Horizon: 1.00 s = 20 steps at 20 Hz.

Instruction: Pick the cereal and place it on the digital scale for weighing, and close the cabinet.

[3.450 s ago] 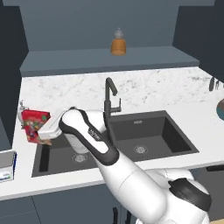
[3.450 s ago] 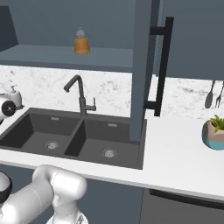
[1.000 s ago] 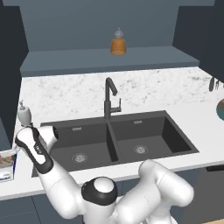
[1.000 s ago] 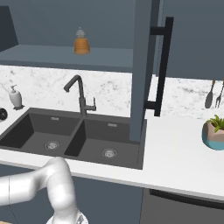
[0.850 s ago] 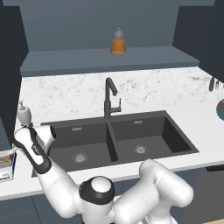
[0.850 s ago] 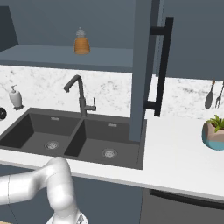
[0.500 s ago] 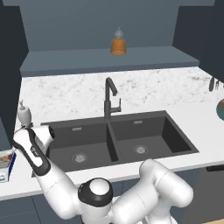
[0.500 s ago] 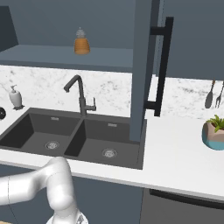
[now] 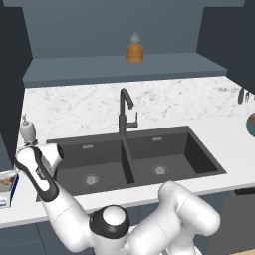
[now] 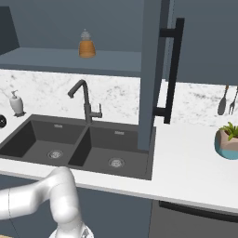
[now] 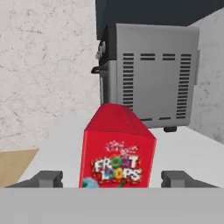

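Note:
The cereal [image 11: 117, 148], a red box with a coloured logo, stands upright on a pale surface right in front of the hand. My gripper [image 11: 113, 178] is open: the left fingertip [image 11: 48, 178] and the right one [image 11: 177, 178] flank the box, each with a gap to its side. In the left base view the arm [image 9: 37, 172] reaches to the far left, where the digital scale [image 9: 11, 195], white on top with a blue edge, is cut by the frame. The cabinet door [image 10: 151, 69] with its long black handle [image 10: 172, 69] hangs open over the counter.
A grey toaster oven [image 11: 148, 74] stands just behind the box. An amber bottle [image 9: 134, 50] sits on the open shelf. A double sink [image 9: 129, 159] with a black faucet [image 9: 124, 112] lies to the arm's right, a soap dispenser [image 9: 27, 132] behind it, and a potted plant [image 10: 228, 139] at the far right.
The arm carried the cereal from the sink's left edge to the far-left counter and has held still for the last second. The jaws, shut on the box earlier, now stand apart.

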{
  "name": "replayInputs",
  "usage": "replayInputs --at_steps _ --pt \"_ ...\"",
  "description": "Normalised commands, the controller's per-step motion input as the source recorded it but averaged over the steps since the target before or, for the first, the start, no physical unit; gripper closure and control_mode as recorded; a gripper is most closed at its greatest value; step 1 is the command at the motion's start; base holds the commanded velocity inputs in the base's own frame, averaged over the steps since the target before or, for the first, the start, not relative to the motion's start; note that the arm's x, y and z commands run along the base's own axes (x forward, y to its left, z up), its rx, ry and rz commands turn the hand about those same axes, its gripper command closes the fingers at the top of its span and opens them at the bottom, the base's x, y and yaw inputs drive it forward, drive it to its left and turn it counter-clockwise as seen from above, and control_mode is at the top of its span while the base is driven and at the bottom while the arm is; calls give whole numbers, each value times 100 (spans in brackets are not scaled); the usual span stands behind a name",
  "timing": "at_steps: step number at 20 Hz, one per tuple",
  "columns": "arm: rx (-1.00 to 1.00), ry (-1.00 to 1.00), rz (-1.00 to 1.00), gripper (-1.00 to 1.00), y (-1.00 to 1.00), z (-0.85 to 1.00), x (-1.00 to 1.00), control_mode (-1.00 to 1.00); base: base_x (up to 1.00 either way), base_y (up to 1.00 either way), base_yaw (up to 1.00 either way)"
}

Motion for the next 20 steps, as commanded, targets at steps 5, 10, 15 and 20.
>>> replayInputs --at_steps 5,10,15,20 --pt "3 -2 0 -100 -18 0 0 -100 0 0 0" --pt "3 -3 0 -100 -18 0 0 -100 0 0 0" --pt "4 -1 0 -100 -26 0 0 -100 0 0 0" --pt "10 -7 0 -100 -49 1 -20 -100 0 0 0"
